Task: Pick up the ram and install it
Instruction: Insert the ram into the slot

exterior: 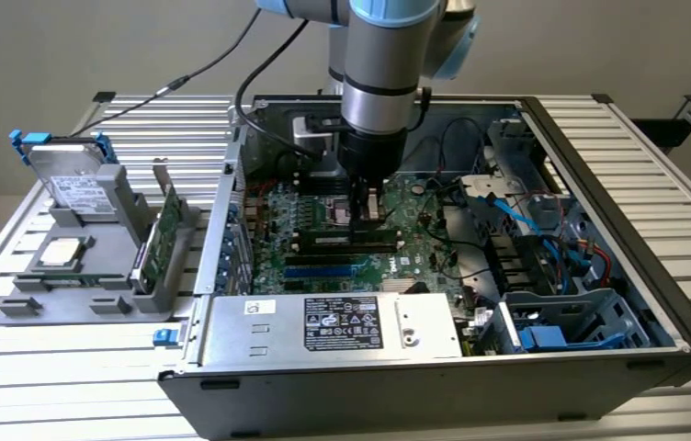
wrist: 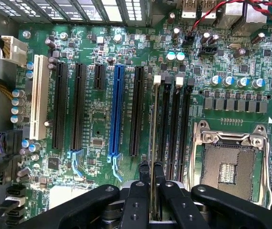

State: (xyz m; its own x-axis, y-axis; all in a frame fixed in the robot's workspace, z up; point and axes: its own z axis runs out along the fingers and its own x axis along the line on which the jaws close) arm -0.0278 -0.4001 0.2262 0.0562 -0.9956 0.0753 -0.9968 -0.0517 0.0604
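Inside the open computer case point(exterior: 419, 400), the robot arm's gripper point(wrist: 151, 172) has its jaws clamped on the ram point(wrist: 154, 124), which stands on edge along a memory slot point(wrist: 157, 80) of the green motherboard point(wrist: 97, 119), near the bare processor socket point(wrist: 228, 164).

The motherboard point(wrist: 97, 119) is green, dotted with silver-topped capacitors point(wrist: 231, 81). It carries black slots point(wrist: 59, 105), a blue slot point(wrist: 116, 114) and a white slot point(wrist: 39, 95). The gripper point(wrist: 151, 169) is black, the ram point(wrist: 154, 124) yellowish along its edge, the desk point(exterior: 640, 147) ribbed silver.
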